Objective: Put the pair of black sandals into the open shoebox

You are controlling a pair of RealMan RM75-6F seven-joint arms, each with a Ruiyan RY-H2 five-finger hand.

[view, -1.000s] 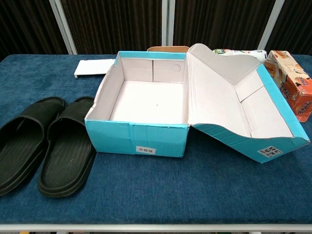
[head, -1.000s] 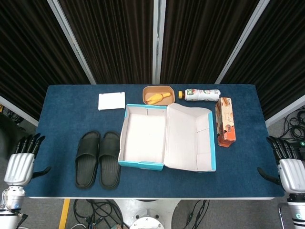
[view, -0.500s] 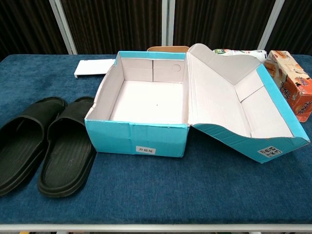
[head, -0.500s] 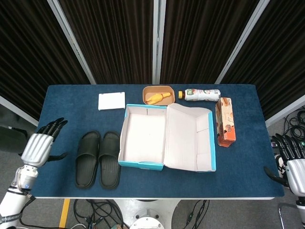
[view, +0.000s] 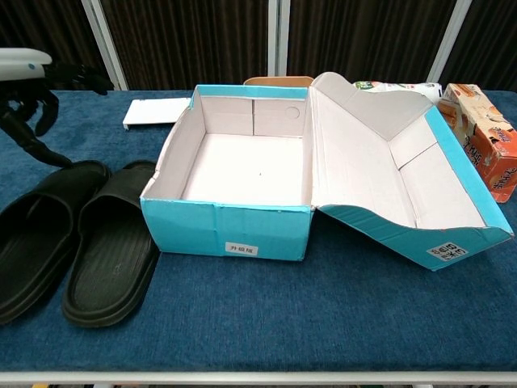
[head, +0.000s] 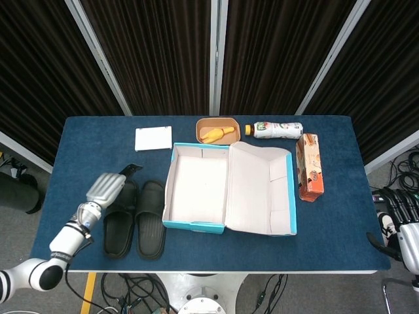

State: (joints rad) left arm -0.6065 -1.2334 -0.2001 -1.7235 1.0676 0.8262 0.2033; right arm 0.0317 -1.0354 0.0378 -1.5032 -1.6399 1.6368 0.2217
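Note:
Two black sandals lie side by side on the blue table, left of the shoebox: the left sandal [head: 118,229] [view: 36,242] and the right sandal [head: 151,222] [view: 113,250]. The turquoise shoebox [head: 196,186] [view: 242,170] stands open and empty, its lid [head: 260,190] [view: 380,162] folded out to the right. My left hand [head: 107,186] [view: 31,77] hovers over the far end of the left sandal with its fingers spread downward, holding nothing. My right hand [head: 402,226] hangs beyond the table's right edge, fingers apart and empty; the chest view does not show it.
Along the back of the table lie a flat white box [head: 153,138], a brown bowl [head: 217,131] with something yellow in it, and a bottle [head: 275,129] on its side. An orange carton [head: 309,167] lies right of the lid.
My left hand has come in from beyond the table's left edge to above the left sandal. My right hand has drawn slightly further right and up.

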